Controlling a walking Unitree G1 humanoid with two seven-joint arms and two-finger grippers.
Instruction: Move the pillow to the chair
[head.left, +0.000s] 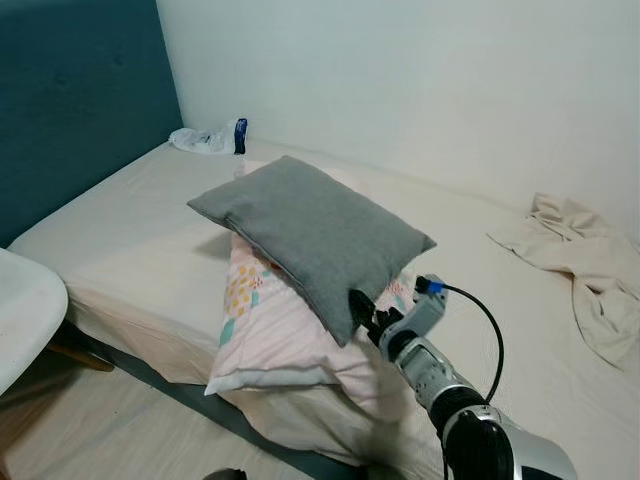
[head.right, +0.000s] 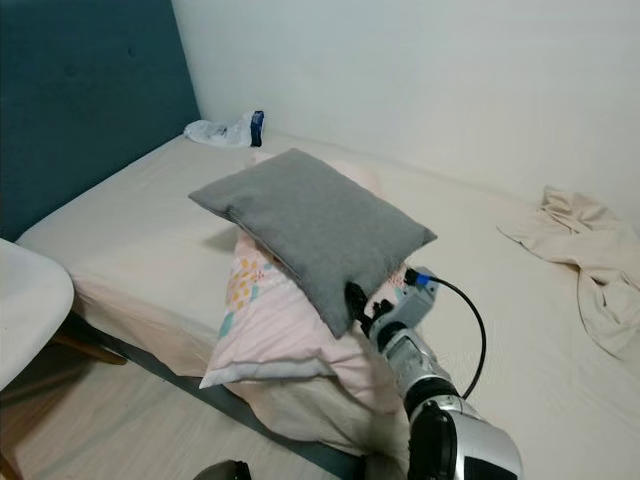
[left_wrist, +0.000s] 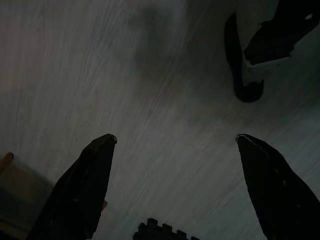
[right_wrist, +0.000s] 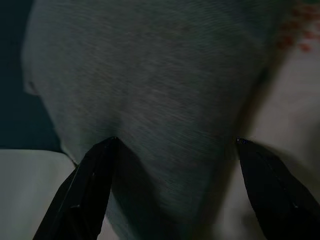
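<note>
Right gripper (right_wrist: 175, 150) at the near corner of the grey pillow (head.left: 312, 232), fingers spread wide with the fabric between them, not clamped. Beneath the gripper and grey pillow lies a pink patterned pillow (head.left: 272, 325) overhanging the bed (head.left: 130, 240) edge. Beyond the gripper, a crumpled beige cloth (head.left: 585, 265) on the mattress. White chair (head.left: 22, 310) well off to its left. Left gripper (left_wrist: 175, 150) hangs over wooden floor (left_wrist: 125, 100), fingers apart

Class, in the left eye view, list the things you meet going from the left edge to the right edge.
White chair → plastic bag → grey pillow → right gripper → crumpled cloth.
</note>
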